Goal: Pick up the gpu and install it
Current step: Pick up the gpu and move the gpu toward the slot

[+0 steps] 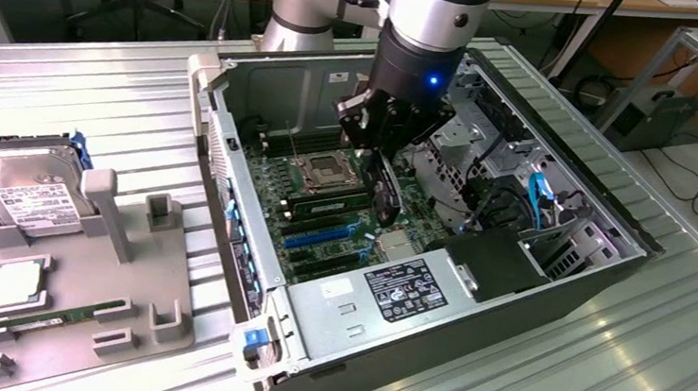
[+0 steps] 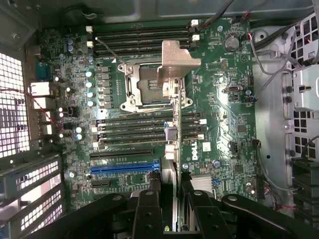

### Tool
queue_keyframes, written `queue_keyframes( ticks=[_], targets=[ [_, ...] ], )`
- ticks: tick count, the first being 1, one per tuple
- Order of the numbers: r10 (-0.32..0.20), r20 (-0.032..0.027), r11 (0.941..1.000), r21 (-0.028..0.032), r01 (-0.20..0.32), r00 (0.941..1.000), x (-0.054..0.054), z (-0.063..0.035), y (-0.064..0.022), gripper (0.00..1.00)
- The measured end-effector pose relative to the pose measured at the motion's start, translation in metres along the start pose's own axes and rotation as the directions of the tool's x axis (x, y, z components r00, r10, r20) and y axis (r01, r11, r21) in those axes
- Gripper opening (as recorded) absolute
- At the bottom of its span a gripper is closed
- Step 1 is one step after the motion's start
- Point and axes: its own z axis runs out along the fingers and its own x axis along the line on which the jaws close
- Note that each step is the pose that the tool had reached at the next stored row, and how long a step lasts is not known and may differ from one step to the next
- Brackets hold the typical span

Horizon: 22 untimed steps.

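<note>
The gpu, a thin dark card, hangs on edge inside the open computer case, above the motherboard. My gripper is shut on its upper edge. In the wrist view the gpu shows edge-on between my two black fingers, with its silver bracket at the far end. My gripper holds the card over the black memory slots, beside the CPU socket. The blue expansion slot lies to one side of the card, apart from it.
The case lies on its side with drive cages and cables at the exterior view's right and a power supply at the front. At the exterior view's left, a grey fixture holds a silver hard drive, a CPU chip and a green RAM stick.
</note>
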Motion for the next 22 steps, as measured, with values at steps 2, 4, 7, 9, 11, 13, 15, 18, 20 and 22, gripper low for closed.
queue_keyframes(
  ticks=[2,4,7,9,11,13,15,18,20,22],
  targets=[
    [0.000,0.0000,1.0000,0.0000,0.000,1.0000,0.0003,0.0007,0.0000,0.26],
    [0.000,0.0000,1.0000,0.0000,0.000,1.0000,0.0005,0.0012,-0.0001,0.26],
    [0.000,0.0000,1.0000,0.0000,0.000,1.0000,0.0009,0.0020,-0.0001,0.26],
    [0.000,0.0000,1.0000,0.0000,0.000,1.0000,0.0011,0.0026,-0.0001,0.26],
    [0.000,0.0000,1.0000,0.0001,0.000,1.0000,0.0012,0.0031,-0.0001,0.26],
    [0.000,0.0000,1.0000,0.0001,0.000,1.0000,0.0013,0.0035,-0.0001,0.26],
    [0.000,0.0000,1.0000,0.0000,0.000,1.0000,0.0014,0.0039,-0.0001,0.26],
    [0.000,0.0000,1.0000,0.0000,0.000,1.0000,0.0015,0.0044,-0.0001,0.26],
    [0.000,0.0000,1.0000,0.0000,0.000,1.0000,0.0016,0.0048,-0.0001,0.26],
    [0.000,0.0000,1.0000,0.0000,0.000,1.0000,0.0017,0.0052,-0.0001,0.26]
  ],
)
